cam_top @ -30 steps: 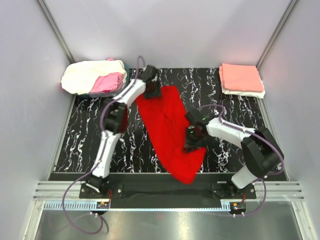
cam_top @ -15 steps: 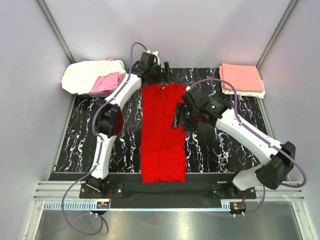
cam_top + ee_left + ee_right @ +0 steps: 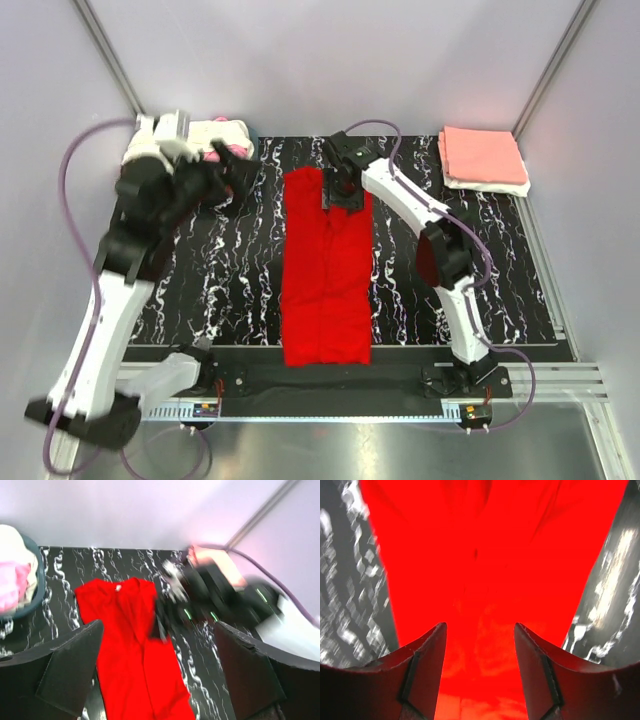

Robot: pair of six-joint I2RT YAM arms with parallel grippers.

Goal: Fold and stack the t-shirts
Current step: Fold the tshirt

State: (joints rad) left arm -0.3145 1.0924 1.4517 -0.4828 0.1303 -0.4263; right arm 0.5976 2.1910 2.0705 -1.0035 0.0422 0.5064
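A bright red t-shirt (image 3: 325, 270) lies flat as a long folded strip down the middle of the table, also seen in the left wrist view (image 3: 130, 650). My right gripper (image 3: 338, 192) hovers over its far end, open, with only red cloth (image 3: 485, 555) below the fingers and nothing between them (image 3: 480, 630). My left gripper (image 3: 225, 180) is raised high at the far left, wide open and empty (image 3: 157, 630), looking down on the shirt from a distance. Cream-white and pink t-shirts (image 3: 222, 135) sit in a basket, mostly hidden behind the left arm.
A folded stack, salmon-pink on white (image 3: 484, 160), rests at the far right corner. The teal basket rim (image 3: 27, 607) shows at the left of the left wrist view. Grey walls close in the black marbled table (image 3: 200, 290) on three sides.
The red shirt went from a slanted, held drape to a straight flat strip. Both grippers let go and opened. The left arm swung up and left; the right moved to the shirt's far end.
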